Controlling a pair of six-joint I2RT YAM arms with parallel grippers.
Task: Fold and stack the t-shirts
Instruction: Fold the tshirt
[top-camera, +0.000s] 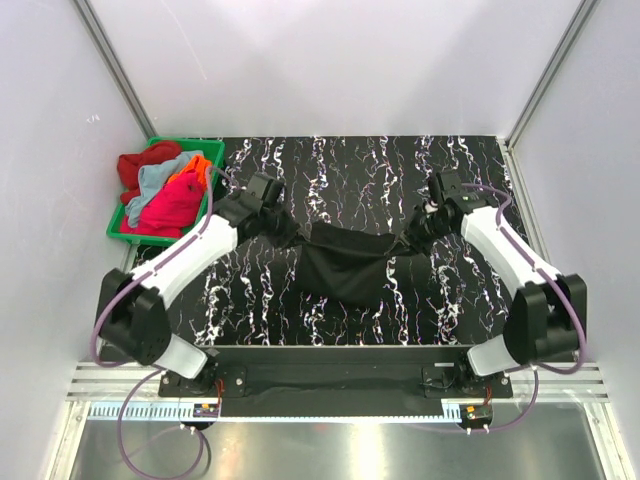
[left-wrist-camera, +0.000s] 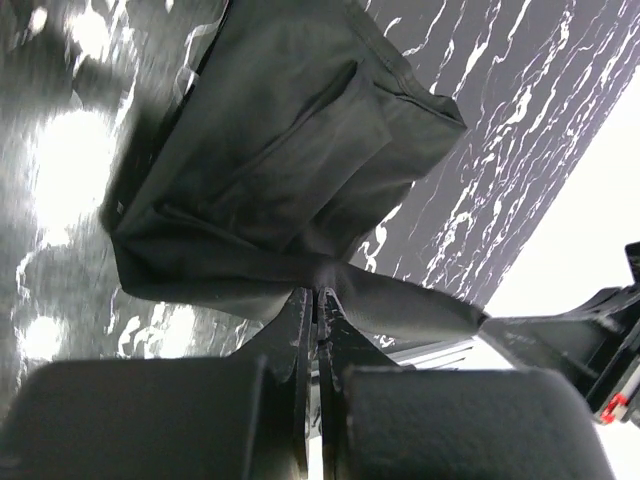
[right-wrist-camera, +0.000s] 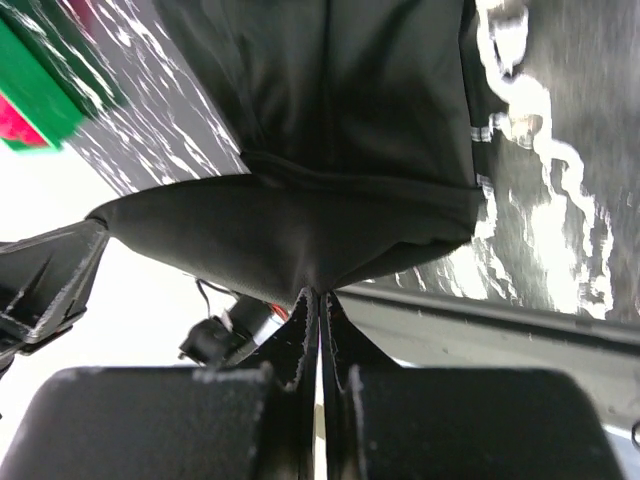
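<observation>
The black t-shirt (top-camera: 345, 262) hangs stretched between my two grippers above the middle of the table, its lower part sagging onto the surface. My left gripper (top-camera: 288, 232) is shut on its left edge; the left wrist view shows the cloth (left-wrist-camera: 290, 160) pinched at the fingertips (left-wrist-camera: 318, 295). My right gripper (top-camera: 412, 236) is shut on its right edge; the right wrist view shows the cloth (right-wrist-camera: 330, 150) pinched between the fingertips (right-wrist-camera: 320, 296). Red (top-camera: 132, 168), light blue (top-camera: 158, 178), orange (top-camera: 196, 168) and magenta-pink (top-camera: 170, 208) t-shirts lie piled at the far left.
The pile sits in a green plastic bin (top-camera: 118, 228) at the table's far left, also glimpsed in the right wrist view (right-wrist-camera: 40, 75). The black marbled table top (top-camera: 350, 170) is walled by white panels at the back and sides.
</observation>
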